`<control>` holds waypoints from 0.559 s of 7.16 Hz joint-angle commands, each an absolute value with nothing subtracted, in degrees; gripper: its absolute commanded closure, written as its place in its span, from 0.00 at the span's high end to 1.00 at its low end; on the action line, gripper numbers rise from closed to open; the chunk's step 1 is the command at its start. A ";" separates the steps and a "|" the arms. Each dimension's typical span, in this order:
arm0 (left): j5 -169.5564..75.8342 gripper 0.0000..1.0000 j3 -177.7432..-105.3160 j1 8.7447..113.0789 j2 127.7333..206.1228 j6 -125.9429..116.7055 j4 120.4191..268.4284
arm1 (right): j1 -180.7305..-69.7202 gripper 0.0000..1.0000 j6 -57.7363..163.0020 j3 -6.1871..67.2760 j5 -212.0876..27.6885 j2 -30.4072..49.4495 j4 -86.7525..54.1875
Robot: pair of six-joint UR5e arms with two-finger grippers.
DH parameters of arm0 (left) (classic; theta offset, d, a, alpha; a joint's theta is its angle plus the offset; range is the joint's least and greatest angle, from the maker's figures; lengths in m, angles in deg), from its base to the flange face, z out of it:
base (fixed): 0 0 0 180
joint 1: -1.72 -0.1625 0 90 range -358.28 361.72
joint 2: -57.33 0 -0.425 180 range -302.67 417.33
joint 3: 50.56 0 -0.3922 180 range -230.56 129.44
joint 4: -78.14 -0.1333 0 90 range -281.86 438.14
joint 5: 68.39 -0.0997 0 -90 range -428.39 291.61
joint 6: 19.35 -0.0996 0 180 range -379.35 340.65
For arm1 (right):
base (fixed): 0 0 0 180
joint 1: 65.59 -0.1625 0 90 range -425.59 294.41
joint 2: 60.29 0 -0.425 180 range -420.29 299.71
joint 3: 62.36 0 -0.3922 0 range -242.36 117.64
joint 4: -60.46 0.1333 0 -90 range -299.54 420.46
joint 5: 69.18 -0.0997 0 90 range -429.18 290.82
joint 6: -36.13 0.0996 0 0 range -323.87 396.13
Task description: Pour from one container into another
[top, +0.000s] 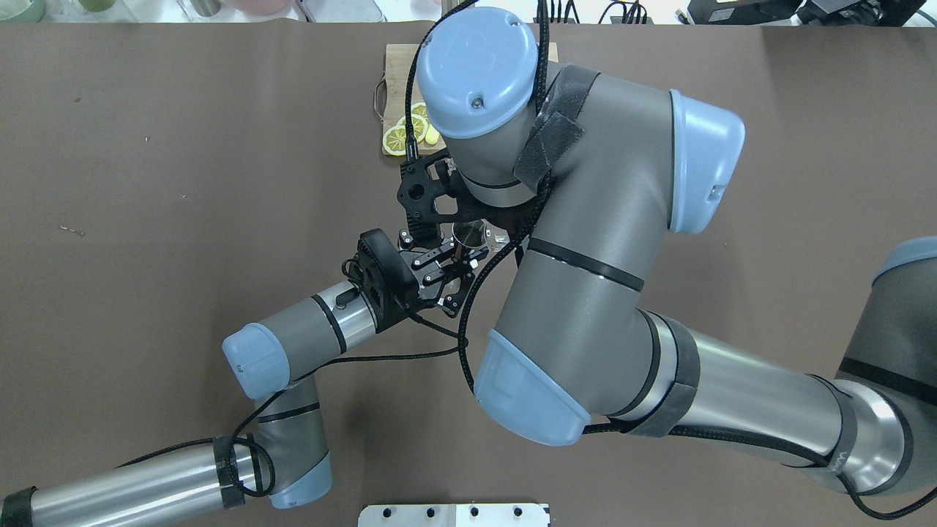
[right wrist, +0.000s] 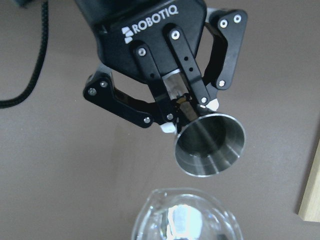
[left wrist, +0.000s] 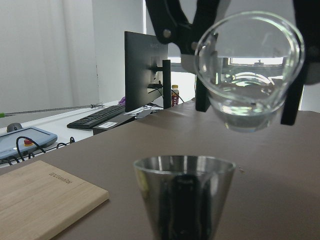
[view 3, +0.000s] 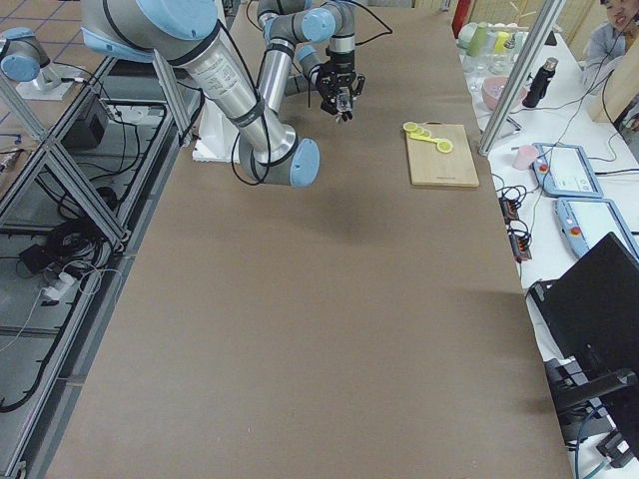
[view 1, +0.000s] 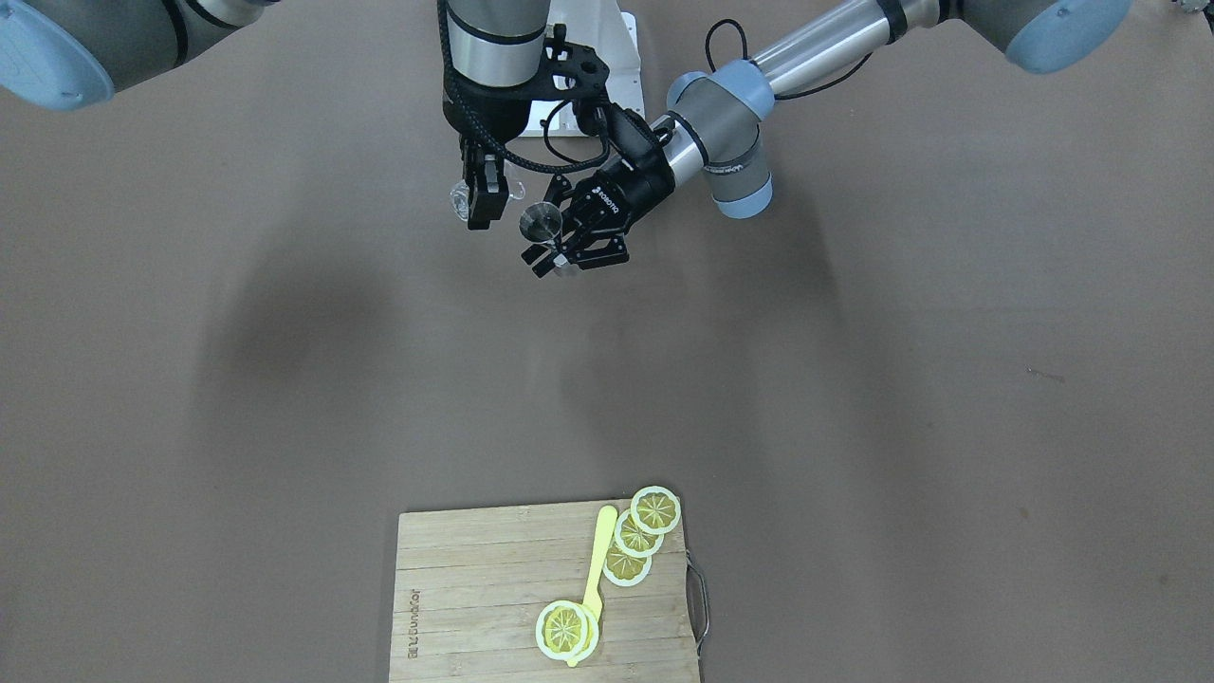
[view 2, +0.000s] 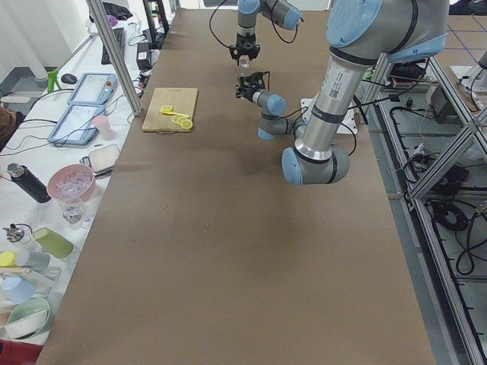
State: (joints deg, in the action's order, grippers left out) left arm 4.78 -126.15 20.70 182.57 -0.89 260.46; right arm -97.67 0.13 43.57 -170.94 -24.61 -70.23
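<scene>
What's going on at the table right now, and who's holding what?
Both arms meet in mid-air near the robot's base. The left gripper is shut on a metal cup, held roughly upright. The right gripper holds a clear glass above it, nearly upright. The two vessels are apart, and no stream shows. A cutting board with lemon slices lies untouched on the far side.

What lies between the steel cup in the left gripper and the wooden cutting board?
Nothing: the front-facing view shows only bare table between steel cup and cutting board.
</scene>
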 commanded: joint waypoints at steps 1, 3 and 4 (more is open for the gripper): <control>4.73 0.00 -126.15 20.70 182.49 -0.89 260.61 | -96.80 0.00 -0.69 42.85 -168.59 -25.39 -72.68; 4.82 0.00 -126.23 20.70 182.49 -0.89 260.87 | -96.53 0.00 -1.40 41.80 -167.44 -26.26 -73.57; 4.82 0.00 -126.23 20.70 182.40 -0.89 260.87 | -96.53 0.00 -1.40 41.44 -167.44 -26.62 -73.74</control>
